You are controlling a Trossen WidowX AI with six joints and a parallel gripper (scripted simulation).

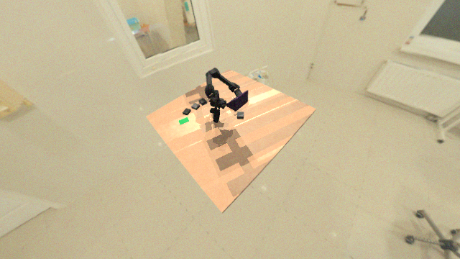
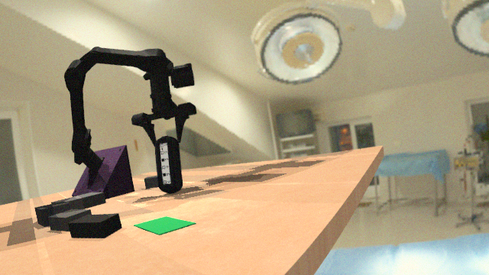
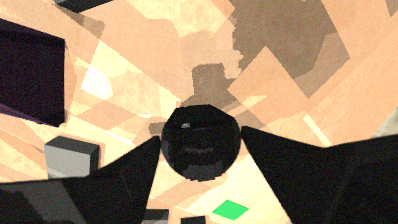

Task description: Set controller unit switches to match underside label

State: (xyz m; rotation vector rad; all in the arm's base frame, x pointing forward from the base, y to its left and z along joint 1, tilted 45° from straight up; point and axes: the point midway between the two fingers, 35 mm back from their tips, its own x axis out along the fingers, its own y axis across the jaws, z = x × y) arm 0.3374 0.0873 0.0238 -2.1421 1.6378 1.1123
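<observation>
With its label facing outward, the controller unit stands on end, gripped between the fingertips of the tool. It hangs directly below the tool, near the surface.

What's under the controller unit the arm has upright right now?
Below the controller unit, the wrist view shows only wooden bench around its outline. The patch directly beneath is hidden by the unit, so I cannot tell what is there.
</observation>
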